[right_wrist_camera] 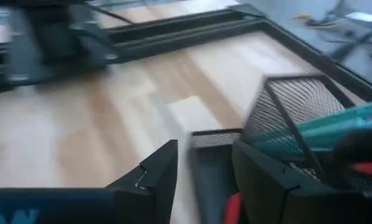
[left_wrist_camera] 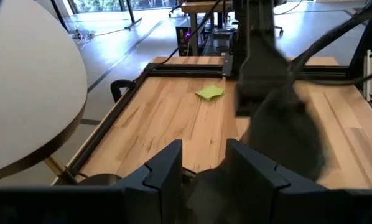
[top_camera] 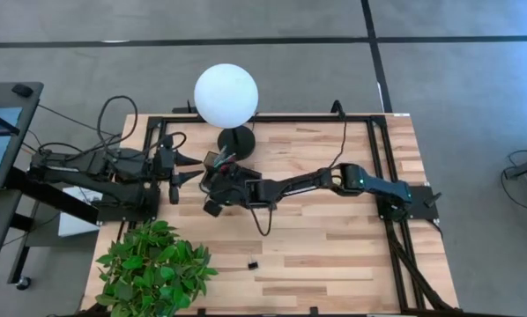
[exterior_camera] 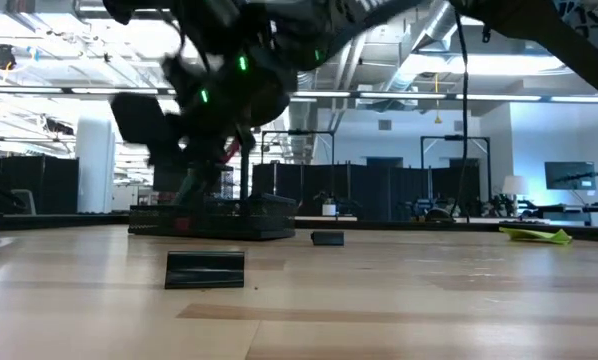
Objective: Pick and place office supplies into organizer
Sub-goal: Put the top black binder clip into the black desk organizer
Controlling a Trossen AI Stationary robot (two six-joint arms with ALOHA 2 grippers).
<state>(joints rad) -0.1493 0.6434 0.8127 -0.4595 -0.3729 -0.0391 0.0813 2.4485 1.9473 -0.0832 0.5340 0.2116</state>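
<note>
The black mesh organizer (right_wrist_camera: 292, 118) sits near the table's middle, left of centre, beside the lamp. It holds light-green pens (right_wrist_camera: 335, 132) in its mesh cup and a red item (right_wrist_camera: 233, 208) in its low tray. My right gripper (right_wrist_camera: 201, 177) hovers open just above it, and in the high view it (top_camera: 221, 180) covers most of the organizer (top_camera: 212, 160). My left gripper (top_camera: 191, 169) waits mostly shut just left of it. A lime-green sticky-note pad (left_wrist_camera: 209, 92) lies flat on the table farther off. A black clip (top_camera: 253, 264) lies near the near edge.
The lamp's white globe (top_camera: 226, 94) and round black base (top_camera: 235, 139) stand right behind the organizer. A potted plant (top_camera: 153, 269) fills the near-left corner. A second small black piece (exterior_camera: 327, 238) lies on the wood. Black rails (top_camera: 382, 167) frame the table.
</note>
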